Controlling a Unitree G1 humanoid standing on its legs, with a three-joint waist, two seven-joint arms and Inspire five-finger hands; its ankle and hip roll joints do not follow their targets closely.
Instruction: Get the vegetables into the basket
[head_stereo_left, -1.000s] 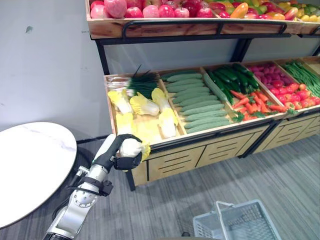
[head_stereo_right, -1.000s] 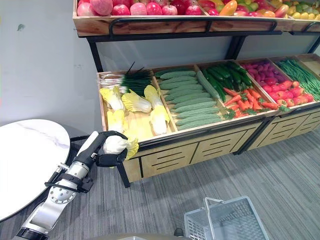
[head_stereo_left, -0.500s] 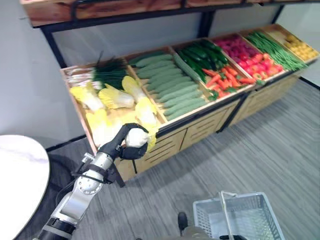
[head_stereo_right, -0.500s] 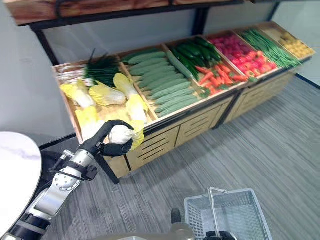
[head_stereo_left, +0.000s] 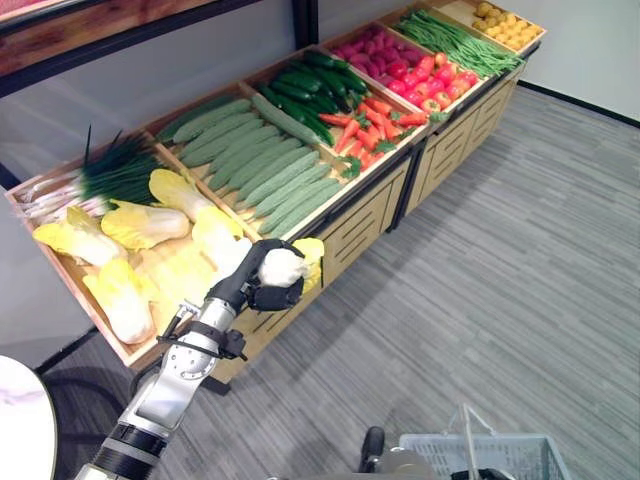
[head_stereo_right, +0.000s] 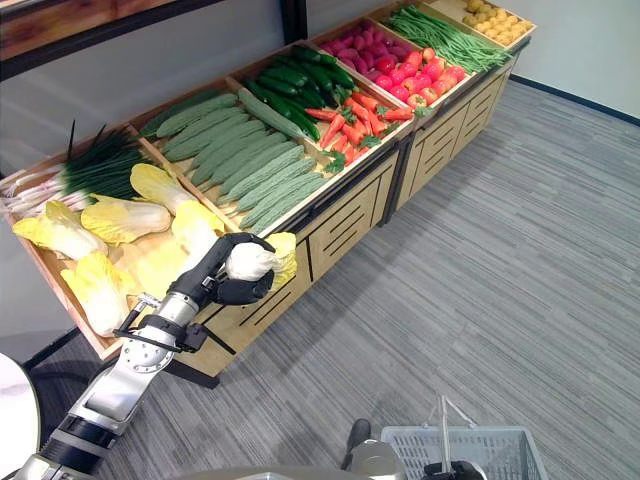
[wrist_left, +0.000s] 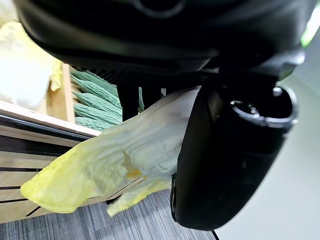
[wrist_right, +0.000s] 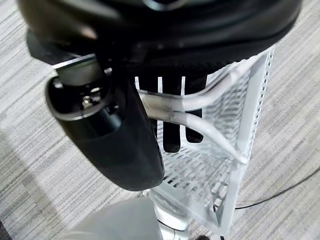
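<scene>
Napa cabbage (head_stereo_left: 287, 268) sits in the left hand (head_stereo_left: 262, 285), pale stalk end wrapped by the curled fingers (wrist_left: 220, 165) and thumb, yellow leaf tips sticking out past them toward the stand's front edge. Since a second ago the camera has swung down and to the right; the upper fruit shelf and most of the round worktop have left the frame. The cabbage keeps the same seat in the hand, held off the front edge of the wooden crate (head_stereo_left: 62, 270) over the floor, clear of the cabbages left inside (head_stereo_left: 140, 222). Judgement: pick-up is done and the carry toward the basket is under way. Basket (head_stereo_right: 500, 452) shows at the lower edge of the head views, well apart from the cabbage, hanging from the right hand (wrist_right: 120, 135), whose fingers are hooked round its pale handle (wrist_right: 195, 107). Cucumbers (head_stereo_left: 262, 172), carrots (head_stereo_left: 368, 125) and green beans (head_stereo_left: 455, 40) lie untouched in their crates.
</scene>
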